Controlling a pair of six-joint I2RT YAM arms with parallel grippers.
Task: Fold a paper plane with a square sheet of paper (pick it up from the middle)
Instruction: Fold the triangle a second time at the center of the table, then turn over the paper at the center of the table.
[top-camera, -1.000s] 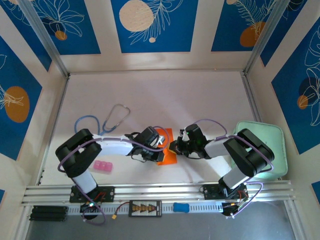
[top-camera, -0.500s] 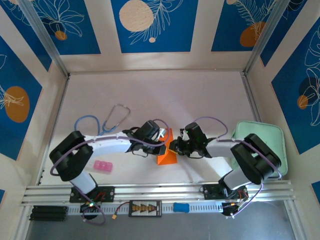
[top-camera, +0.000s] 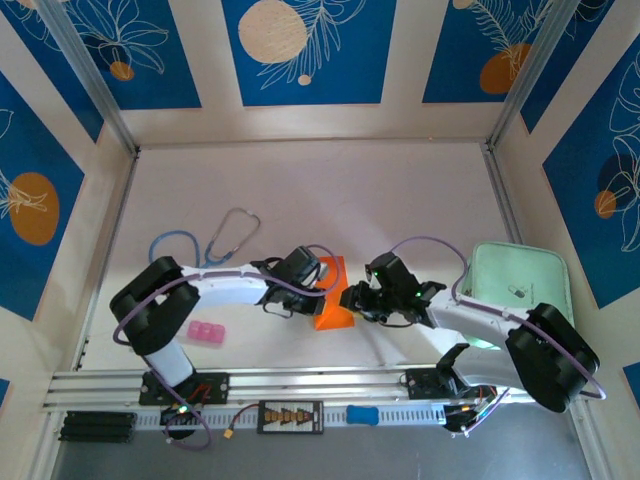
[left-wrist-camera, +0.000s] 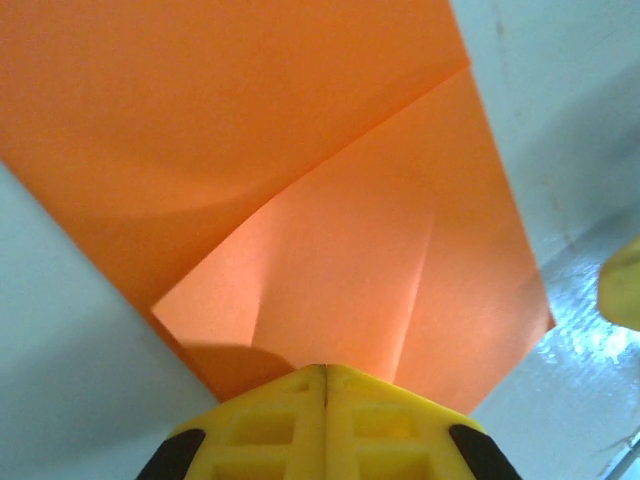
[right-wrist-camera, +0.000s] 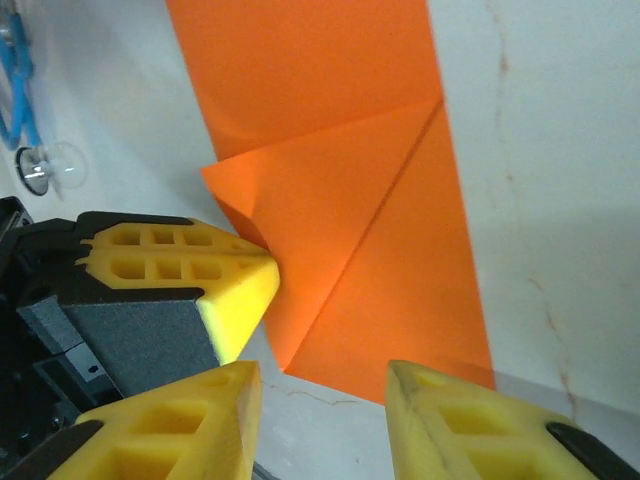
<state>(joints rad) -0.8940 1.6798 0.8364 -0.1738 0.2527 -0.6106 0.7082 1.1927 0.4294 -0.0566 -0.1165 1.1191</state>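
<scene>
The square sheet of paper (top-camera: 334, 300) is bright orange and lies on the white table between the two arms, folded into a strip with one corner flap turned over along a diagonal crease (right-wrist-camera: 385, 180). My left gripper (top-camera: 318, 290) is shut, and its yellow tips (left-wrist-camera: 325, 368) pinch the raised edge of that flap (left-wrist-camera: 350, 280). The same fingers (right-wrist-camera: 205, 275) appear at the flap's left edge in the right wrist view. My right gripper (right-wrist-camera: 325, 400) stands open just short of the paper's near edge, with nothing between its fingers (right-wrist-camera: 440, 420).
A blue and grey stethoscope (top-camera: 228, 235) lies behind the left arm. A small pink block (top-camera: 206, 332) sits near the left base. A pale green tray (top-camera: 520, 285) stands at the right, beside the right arm's elbow.
My right gripper has opened, let go of the paper and drawn back a little, and its arm's elbow has swung out to the right. The left gripper stays shut on the flap.
</scene>
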